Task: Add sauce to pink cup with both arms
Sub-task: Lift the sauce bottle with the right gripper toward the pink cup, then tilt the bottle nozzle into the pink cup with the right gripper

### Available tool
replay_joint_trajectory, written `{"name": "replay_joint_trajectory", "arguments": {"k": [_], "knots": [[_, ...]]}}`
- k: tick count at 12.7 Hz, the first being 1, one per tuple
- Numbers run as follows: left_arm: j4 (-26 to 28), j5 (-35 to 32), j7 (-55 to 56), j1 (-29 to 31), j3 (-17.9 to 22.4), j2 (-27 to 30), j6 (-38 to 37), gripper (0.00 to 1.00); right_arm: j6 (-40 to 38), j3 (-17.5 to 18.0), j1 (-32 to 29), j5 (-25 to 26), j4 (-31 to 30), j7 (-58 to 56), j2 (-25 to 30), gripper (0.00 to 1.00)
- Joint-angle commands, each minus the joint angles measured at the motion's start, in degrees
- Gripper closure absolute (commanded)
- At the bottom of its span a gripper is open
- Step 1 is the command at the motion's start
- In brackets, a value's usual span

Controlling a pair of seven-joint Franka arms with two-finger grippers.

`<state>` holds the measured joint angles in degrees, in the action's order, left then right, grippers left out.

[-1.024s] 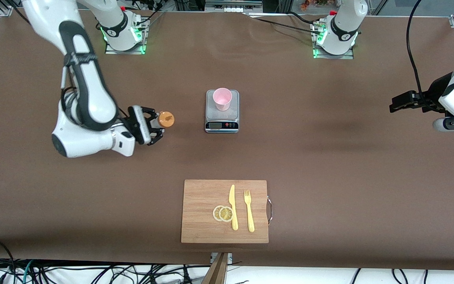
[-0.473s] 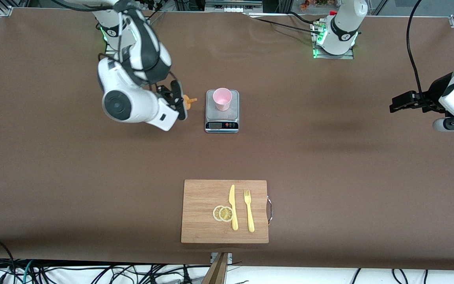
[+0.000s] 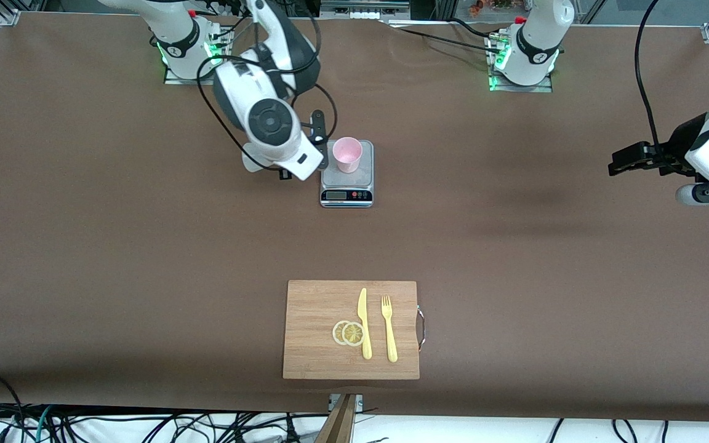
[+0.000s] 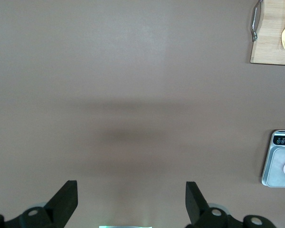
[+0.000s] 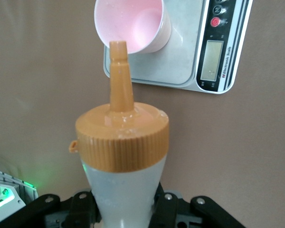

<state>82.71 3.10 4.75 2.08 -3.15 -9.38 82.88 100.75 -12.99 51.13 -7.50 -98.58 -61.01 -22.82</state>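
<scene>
The pink cup (image 3: 347, 154) stands on a small silver scale (image 3: 346, 175). My right gripper (image 3: 320, 138) hangs just beside the cup, toward the right arm's end of the table. The wrist hides the sauce bottle in the front view. In the right wrist view my right gripper (image 5: 126, 209) is shut on the whitish sauce bottle (image 5: 126, 166). The bottle's orange nozzle tip (image 5: 118, 47) lies at the rim of the pink cup (image 5: 133, 23). My left gripper (image 3: 618, 165) waits open and empty over bare table at the left arm's end; the left wrist view also shows it (image 4: 130, 202).
A wooden cutting board (image 3: 311, 344) lies near the front edge with a yellow knife (image 3: 364, 323), a yellow fork (image 3: 389, 329) and two lemon slices (image 3: 348, 333). The scale (image 4: 279, 164) and the board's corner (image 4: 273, 42) also show in the left wrist view.
My right arm has lifted the sauce bottle off the table and carried it to the pink cup, tipping the nozzle toward the rim. The left arm has not moved.
</scene>
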Motion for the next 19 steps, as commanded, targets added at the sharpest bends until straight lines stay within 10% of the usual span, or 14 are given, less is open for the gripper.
{"name": "replay_joint_trajectory", "arguments": {"k": [1, 19], "knots": [[-1.9, -0.2, -1.1, -0.3, 0.2, -0.8, -1.0, 0.0, 1.0, -0.5, 2.7, 3.5, -0.5, 5.3, -0.8, 1.0], [-1.9, -0.2, -1.2, -0.2, 0.2, -0.8, -1.0, 0.0, -2.6, -0.5, 14.3, 21.5, 2.2, 28.1, -4.2, 1.0]]}}
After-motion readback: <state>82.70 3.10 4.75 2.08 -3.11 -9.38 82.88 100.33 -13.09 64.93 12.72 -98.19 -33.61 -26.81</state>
